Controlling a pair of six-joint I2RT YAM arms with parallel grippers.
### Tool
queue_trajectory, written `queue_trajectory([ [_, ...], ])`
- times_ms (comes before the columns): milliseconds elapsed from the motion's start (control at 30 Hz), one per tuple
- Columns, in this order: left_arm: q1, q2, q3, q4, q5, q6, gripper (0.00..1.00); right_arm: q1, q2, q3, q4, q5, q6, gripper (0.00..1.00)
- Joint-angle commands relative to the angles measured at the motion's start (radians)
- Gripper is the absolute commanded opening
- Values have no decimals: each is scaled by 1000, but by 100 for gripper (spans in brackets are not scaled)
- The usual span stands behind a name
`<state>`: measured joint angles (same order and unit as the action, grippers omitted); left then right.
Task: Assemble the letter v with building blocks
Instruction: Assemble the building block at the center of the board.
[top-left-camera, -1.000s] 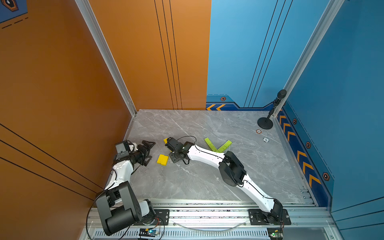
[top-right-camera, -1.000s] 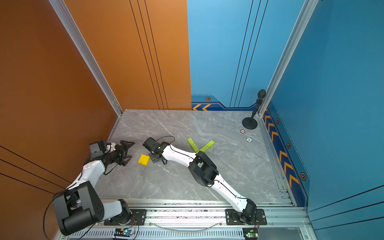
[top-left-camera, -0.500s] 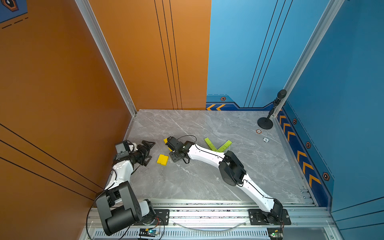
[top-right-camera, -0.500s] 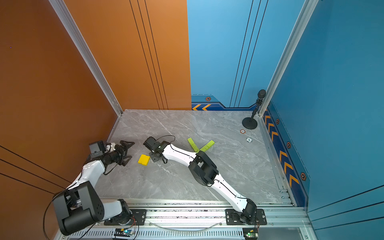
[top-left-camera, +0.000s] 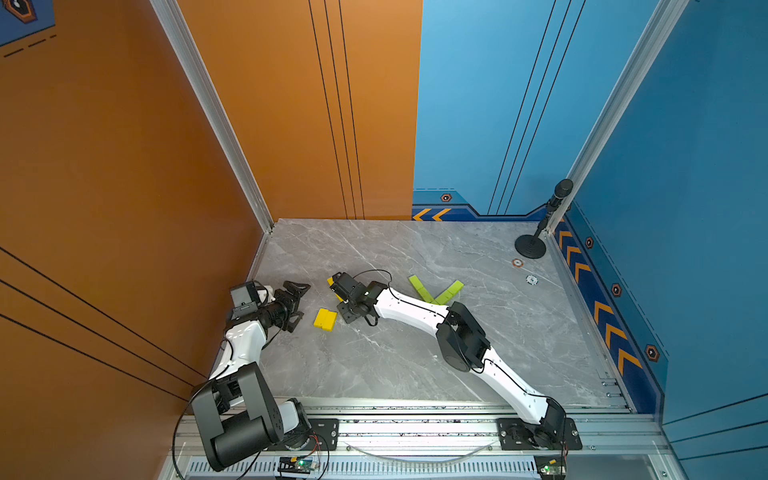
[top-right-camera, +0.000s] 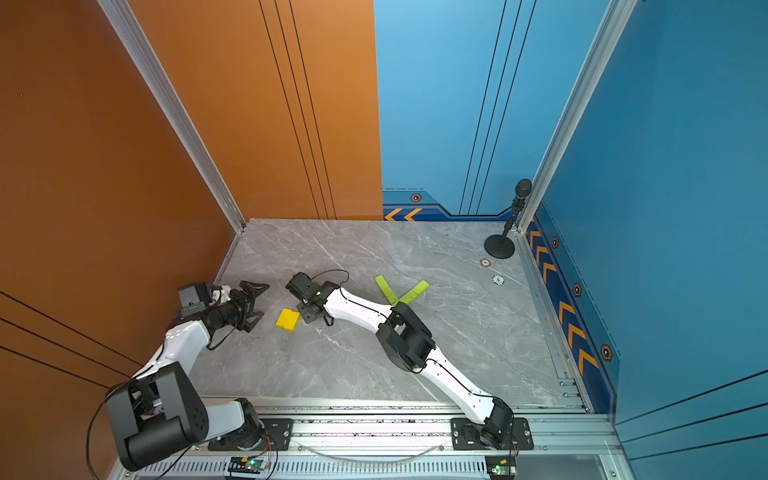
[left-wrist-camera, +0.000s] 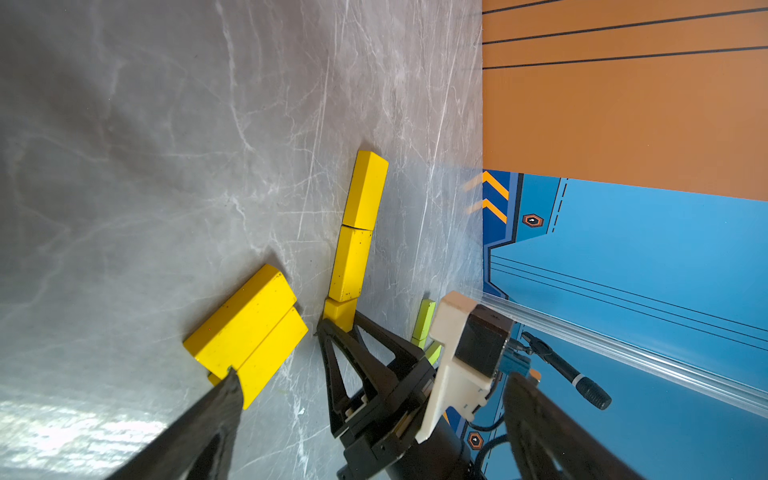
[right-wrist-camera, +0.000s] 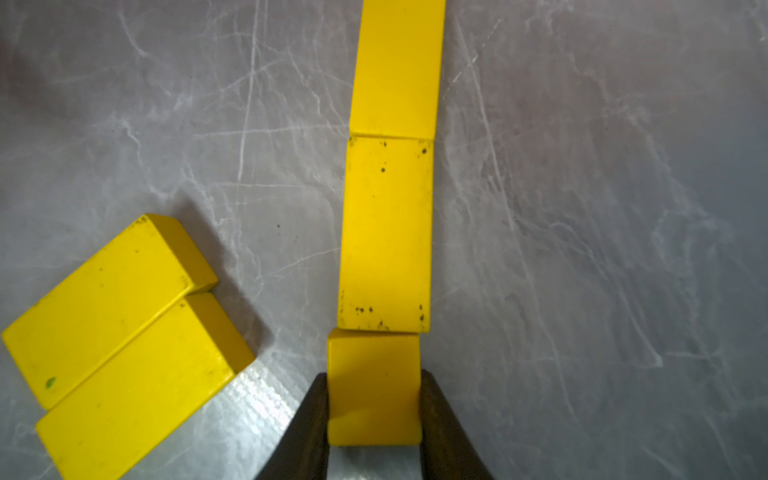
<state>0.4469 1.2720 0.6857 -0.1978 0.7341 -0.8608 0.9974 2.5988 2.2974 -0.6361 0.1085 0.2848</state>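
1. Left gripper (top-left-camera: 301, 303): hovers well above the grey marble table (top-left-camera: 374, 365) at the left edge of the workspace. Its jaws are spread wide and hold nothing.
2. Pair of yellow bricks (top-left-camera: 325, 319): two bricks lying flat, long sides touching, between the two grippers. They are apart from the other yellow blocks, and neither gripper touches them.
3. Right gripper (right-wrist-camera: 374, 395): reaches across the table towards the left side. Its jaws are drawn in narrow and pinch a small yellow cube (right-wrist-camera: 374, 374) by two opposite faces.
4. Yellow row: in the right wrist view the cube sits at the near end of a straight line, end to end with a speckled yellow brick (right-wrist-camera: 386, 232). A second yellow brick (right-wrist-camera: 397, 66) adjoins that one. In both top views the gripper and its camera hide most of this row.
5. Lime-green blocks (top-left-camera: 434, 291): laid flat in two slanted strokes that meet in a V, to the right of the yellow blocks. The right arm's white link covers the vertex in a top view.
6. Microphone stand (top-left-camera: 530, 247): upright in the far right corner, well apart from all the blocks.
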Motion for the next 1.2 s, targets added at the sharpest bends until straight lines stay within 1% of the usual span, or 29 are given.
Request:
queue_trajectory([
  [0, 7, 7, 0, 0, 13, 3, 98, -11, 68, -27, -114, 26, -8, 34],
  [500, 8, 7, 1, -2, 13, 2, 98, -12, 48, -50, -114, 60, -7, 33],
  [1167, 8, 11, 1, 0, 11, 2, 98, 1, 45, -61, -117, 34, -32, 34],
])
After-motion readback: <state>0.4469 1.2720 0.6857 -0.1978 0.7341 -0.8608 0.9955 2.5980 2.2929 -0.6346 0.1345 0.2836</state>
